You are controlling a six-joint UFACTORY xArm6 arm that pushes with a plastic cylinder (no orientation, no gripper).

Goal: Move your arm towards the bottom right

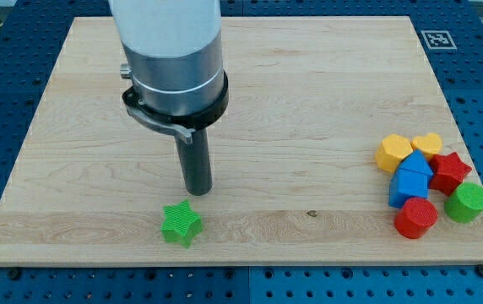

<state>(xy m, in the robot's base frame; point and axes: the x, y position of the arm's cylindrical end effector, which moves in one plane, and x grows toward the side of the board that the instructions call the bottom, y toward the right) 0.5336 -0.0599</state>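
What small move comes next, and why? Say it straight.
Probably slide my tip toward the view's bottom right, passing just right of the green star. The tip sits just above that star, far left of the block cluster, so that path looks open.

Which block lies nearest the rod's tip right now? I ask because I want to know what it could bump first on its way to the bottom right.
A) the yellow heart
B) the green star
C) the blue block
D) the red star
B: my tip stands just above the green star in the view, apart from it, while the other blocks sit clustered far off at the view's right.
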